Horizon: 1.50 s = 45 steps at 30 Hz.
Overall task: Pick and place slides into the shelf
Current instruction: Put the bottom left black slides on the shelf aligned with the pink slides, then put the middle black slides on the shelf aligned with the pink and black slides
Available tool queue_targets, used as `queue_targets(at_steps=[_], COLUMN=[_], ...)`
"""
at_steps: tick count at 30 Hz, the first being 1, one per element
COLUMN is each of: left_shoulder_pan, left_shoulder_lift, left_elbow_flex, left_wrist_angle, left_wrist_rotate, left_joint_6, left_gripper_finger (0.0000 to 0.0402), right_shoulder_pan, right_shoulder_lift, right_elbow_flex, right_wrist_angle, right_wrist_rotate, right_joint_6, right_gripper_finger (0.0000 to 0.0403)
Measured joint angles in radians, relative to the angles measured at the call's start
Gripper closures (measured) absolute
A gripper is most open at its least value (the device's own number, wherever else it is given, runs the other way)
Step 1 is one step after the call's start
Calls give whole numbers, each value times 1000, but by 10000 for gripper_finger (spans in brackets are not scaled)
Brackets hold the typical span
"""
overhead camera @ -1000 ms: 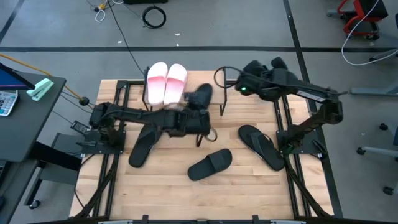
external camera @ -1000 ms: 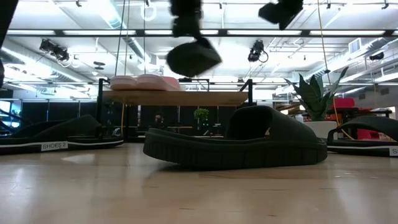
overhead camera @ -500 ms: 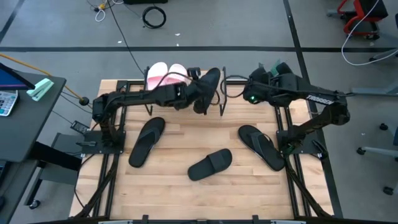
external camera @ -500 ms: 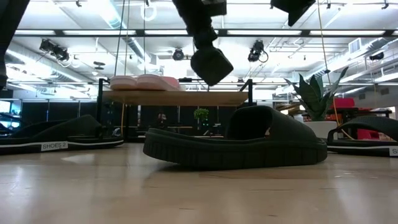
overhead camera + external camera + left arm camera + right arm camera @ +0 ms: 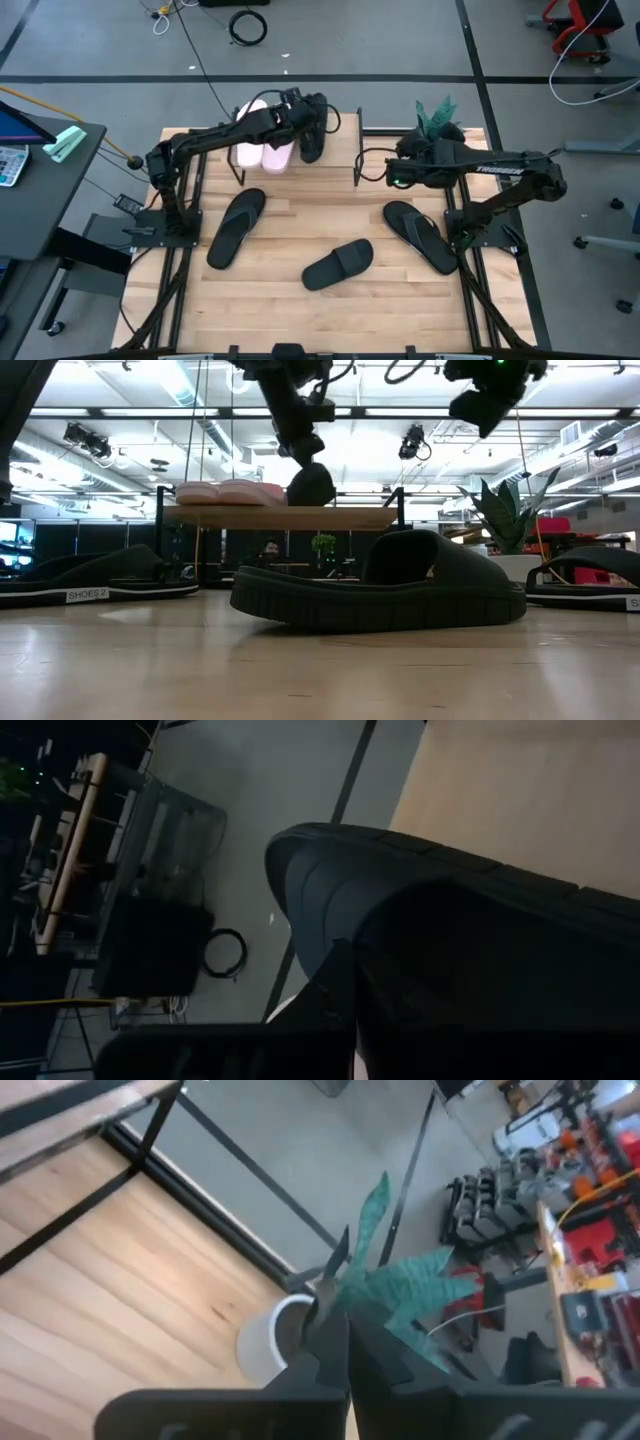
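Note:
My left gripper is shut on a black slide over the shelf at the table's far edge. The slide hangs just right of two pale pink slides that lie flat on the shelf's top board. I cannot tell if it touches the board. Three more black slides lie soles down on the table, at the left, the middle and the right. My right gripper hovers shut and empty right of the shelf. My left gripper pinches the black slide between its two fingers. Darkness in the wrist view hides which part they are on. The fingers come slanting down from the table's left. The slide hangs below them, tilted only a little, clear of the table.
A potted plant stands at the table's far right corner, beyond my right gripper. The shelf's thin black frame rises between the two arms. Bare wood lies along the table's near edge.
My left gripper has swung with the black slide from over the table's middle toward the far edge, and has rolled. The slide now hangs low over the shelf's board beside the pink slides. My right gripper has come down and toward the near edge.

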Motion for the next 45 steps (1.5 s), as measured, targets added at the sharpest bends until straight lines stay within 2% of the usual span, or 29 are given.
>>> queue_targets(at_steps=[4,13,23,27,30,34,37,42,45], left_shoulder_pan=[6,-2,-11,-41,-77,-122,-147,-160,-155], left_shoulder_lift=[0,0,0,0,0,0,0,0,0], left_elbow_flex=[0,0,0,25,93,229,332,452,485], left_wrist_angle=[-4,-22,-17,-21,-72,-182,-245,-256,-256], left_wrist_rotate=[3,1,-2,-5,-5,-5,-5,-5,-5], left_joint_6=[0,-57,-53,-56,-51,-52,-50,-49,-23], left_gripper_finger=[394,345,285,275,277,289,296,301,300], right_shoulder_pan=[19,97,166,204,259,362,442,543,561], right_shoulder_lift=[-41,-125,-139,-135,-132,-137,-130,-78,-46], right_elbow_flex=[-32,-33,-33,-33,-68,-204,-327,-492,-517], right_wrist_angle=[0,38,49,49,83,294,573,1168,1366], right_wrist_rotate=[-19,-20,-21,-74,-112,-177,-276,-475,-543], right_joint_6=[32,54,53,52,87,92,69,-152,-294], right_gripper_finger=[398,399,399,398,398,400,398,396,395])
